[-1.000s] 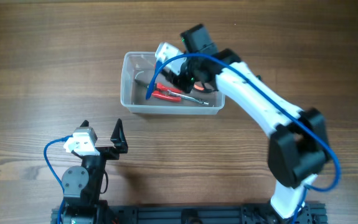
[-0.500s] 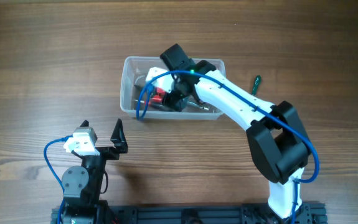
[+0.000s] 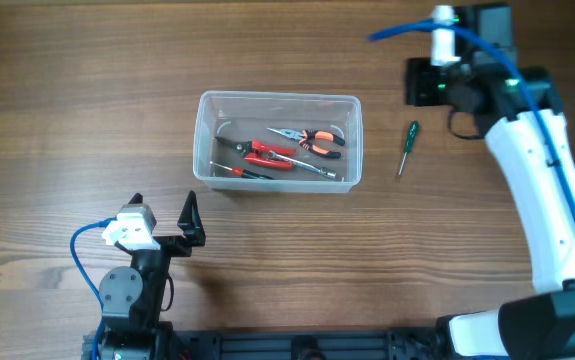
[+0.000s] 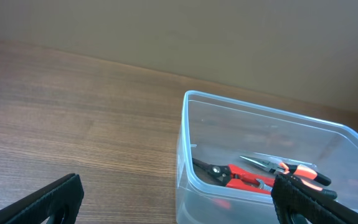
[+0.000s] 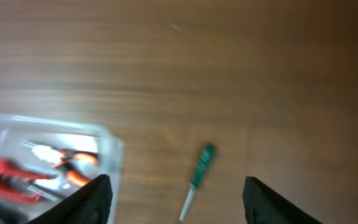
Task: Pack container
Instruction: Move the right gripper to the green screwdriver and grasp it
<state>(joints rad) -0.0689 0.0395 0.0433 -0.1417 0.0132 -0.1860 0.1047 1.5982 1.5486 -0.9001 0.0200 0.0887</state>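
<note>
The clear plastic container (image 3: 277,97) sits mid-table and holds red-handled pliers (image 3: 267,154), orange-handled pliers (image 3: 312,139) and a thin dark tool. To its right a green-handled screwdriver (image 3: 407,146) lies on the wood. My right gripper (image 5: 179,208) hangs open high above that screwdriver (image 5: 198,169), at the table's back right, with nothing between its fingers. My left gripper (image 4: 175,205) stands open near the front edge, facing the container's near left corner (image 4: 188,155) and holding nothing.
The wooden table (image 3: 87,120) carries nothing else. The right arm (image 3: 537,180) reaches along the right side. The left arm's base (image 3: 127,290) sits at the front left.
My right gripper has opened, come up out of the container and swung to the back right, above the green screwdriver. The pliers stay in the container. The left arm has not moved.
</note>
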